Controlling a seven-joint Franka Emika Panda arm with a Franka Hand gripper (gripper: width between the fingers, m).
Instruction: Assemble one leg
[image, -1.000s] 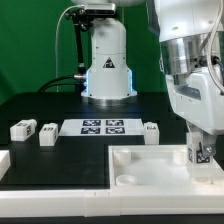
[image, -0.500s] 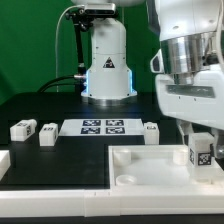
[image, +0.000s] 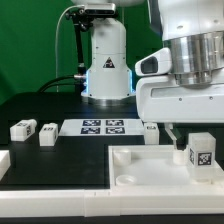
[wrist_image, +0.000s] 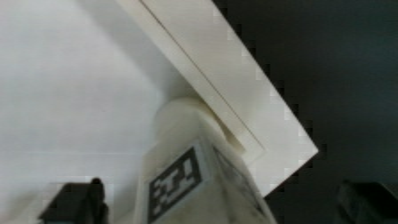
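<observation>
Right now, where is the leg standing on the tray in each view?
Exterior view: the leg stands at the tray corner, at the exterior view's right.
Wrist view: the leg shows close up, tag visible, beside the rim's corner.
Shared landmark: the tray's raised rim.

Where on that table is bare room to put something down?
Bare black table between the marker board and the tray; also behind the board. Crowded: the tray's corner at the exterior view's right, where the tool hangs over the leg.
</observation>
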